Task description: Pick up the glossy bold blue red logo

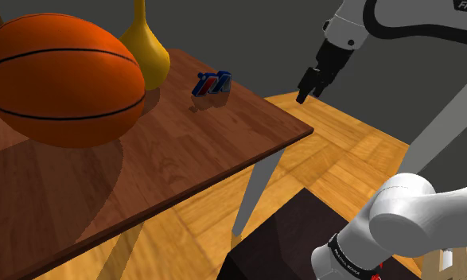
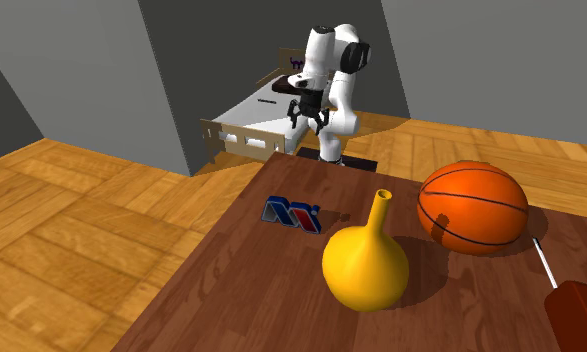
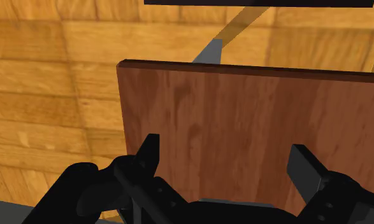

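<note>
- Gripper [image 1: 305, 95], upper right in the shoulder view, hangs released, fingers apart.
- Blue-red logo [image 1: 212, 83] lies upper centre on the table [image 1: 223, 151], apart from it.

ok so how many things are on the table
4: logo nearest the arm, vase and basketball side by side past it, a red thing at the second exterior view's lower right corner. More may be out of frame.
</note>
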### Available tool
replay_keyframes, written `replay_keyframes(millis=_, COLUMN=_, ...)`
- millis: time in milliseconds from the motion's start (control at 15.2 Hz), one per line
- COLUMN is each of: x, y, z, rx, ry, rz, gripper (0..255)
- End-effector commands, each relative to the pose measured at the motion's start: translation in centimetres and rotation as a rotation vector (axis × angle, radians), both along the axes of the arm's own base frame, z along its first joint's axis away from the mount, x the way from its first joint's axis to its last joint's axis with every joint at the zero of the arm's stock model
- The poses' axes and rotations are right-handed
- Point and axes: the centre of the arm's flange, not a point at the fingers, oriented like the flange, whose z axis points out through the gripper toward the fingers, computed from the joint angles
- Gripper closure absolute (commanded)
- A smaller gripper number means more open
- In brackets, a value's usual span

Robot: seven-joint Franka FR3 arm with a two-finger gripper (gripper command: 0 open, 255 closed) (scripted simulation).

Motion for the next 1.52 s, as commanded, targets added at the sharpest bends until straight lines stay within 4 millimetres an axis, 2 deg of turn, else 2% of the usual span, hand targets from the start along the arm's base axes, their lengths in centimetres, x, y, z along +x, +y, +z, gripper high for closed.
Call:
replay_keyframes(millis=0, x=0.0, y=0.0, z=0.0, rx=0.0, ry=0.0, rz=0.0, gripper=0)
replay_keyframes(millis=396, x=5.9, y=5.2, z=-1.1, rx=0.059, ry=-0.009, rz=-0.31, gripper=0)
replay_keyframes(millis=726, x=11.8, y=8.0, z=-1.7, rx=0.108, ry=-0.016, rz=-0.568, gripper=0)
replay_keyframes(millis=1122, x=19.5, y=9.2, z=-2.3, rx=0.167, ry=-0.024, rz=-0.878, gripper=0)
replay_keyframes(millis=1452, x=26.1, y=8.5, z=-2.7, rx=0.216, ry=-0.031, rz=-1.137, gripper=0)
